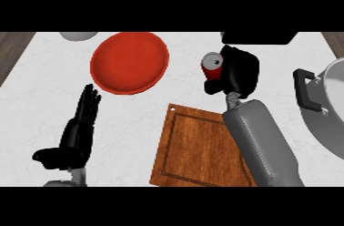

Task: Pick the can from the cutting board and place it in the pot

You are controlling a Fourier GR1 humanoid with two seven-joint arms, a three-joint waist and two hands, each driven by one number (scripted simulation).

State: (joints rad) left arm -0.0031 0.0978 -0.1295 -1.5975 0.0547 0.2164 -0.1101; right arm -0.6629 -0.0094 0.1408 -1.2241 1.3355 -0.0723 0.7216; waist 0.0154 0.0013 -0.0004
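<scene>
A red can point(212, 67) with a silver top is held above the counter, beyond the far edge of the wooden cutting board point(194, 147). My right hand point(239, 71) is curled round it from the right and hides most of its body. The grey pot point(329, 106) with a black handle point(308, 89) stands at the right edge, apart from the can. My left hand point(82, 118) rests open at the lower left, fingers pointing up.
A red plate point(129, 62) lies at the back, left of the can. A grey round object point(79, 35) shows at the top left edge. A black object point(259, 37) sits at the top right. Wooden strips border the white counter.
</scene>
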